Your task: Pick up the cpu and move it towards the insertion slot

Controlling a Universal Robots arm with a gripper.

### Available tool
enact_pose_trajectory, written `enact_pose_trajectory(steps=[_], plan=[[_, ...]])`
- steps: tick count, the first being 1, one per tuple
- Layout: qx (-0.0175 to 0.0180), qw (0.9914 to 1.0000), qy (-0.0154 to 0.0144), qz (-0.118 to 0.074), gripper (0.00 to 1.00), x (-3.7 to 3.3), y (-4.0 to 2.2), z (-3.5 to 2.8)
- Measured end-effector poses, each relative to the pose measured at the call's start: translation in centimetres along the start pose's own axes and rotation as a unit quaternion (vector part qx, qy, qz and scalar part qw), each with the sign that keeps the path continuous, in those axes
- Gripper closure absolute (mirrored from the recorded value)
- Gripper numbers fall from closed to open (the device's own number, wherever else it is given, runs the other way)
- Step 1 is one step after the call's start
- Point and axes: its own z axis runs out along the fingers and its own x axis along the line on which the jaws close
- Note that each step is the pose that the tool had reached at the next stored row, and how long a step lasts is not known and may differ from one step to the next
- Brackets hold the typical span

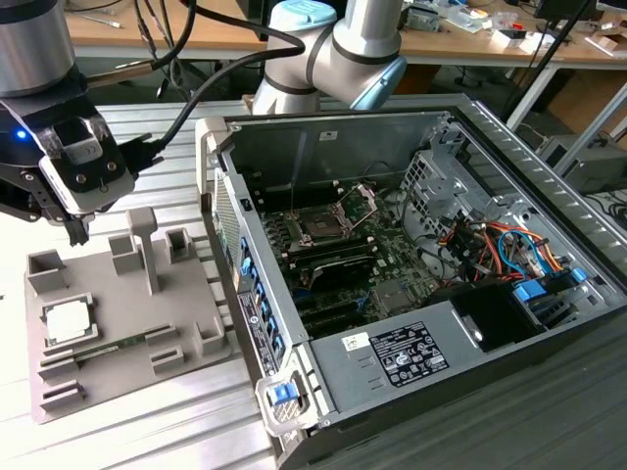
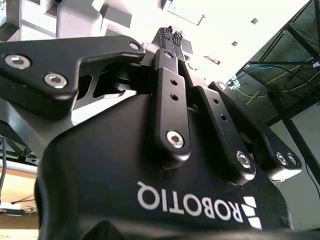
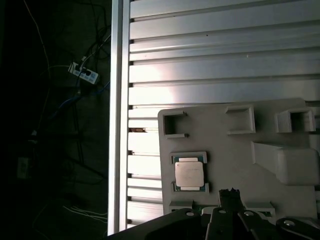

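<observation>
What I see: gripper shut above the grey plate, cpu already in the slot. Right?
No. The cpu lies on the grey plate, not in the slot, as the first wrist view shows. The gripper is shut above the plate.

The exterior view looks obliquely down from mid distance over the plate (image 1: pixel 108 305) and open case (image 1: pixel 294 157), the first wrist view faces straight down on that same plate (image 3: pixel 235 165) from nearer, and the second wrist view hugs the gripper (image 2: pixel 172 34), looking along its fingers (image 2: pixel 170 95).
</observation>
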Motion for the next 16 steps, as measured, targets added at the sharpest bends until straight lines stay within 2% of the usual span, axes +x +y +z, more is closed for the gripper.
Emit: enact_pose_trajectory(steps=[16], plan=[[0.0,1.0,0.0,0.0,0.89,0.0,-0.01,0.28]])
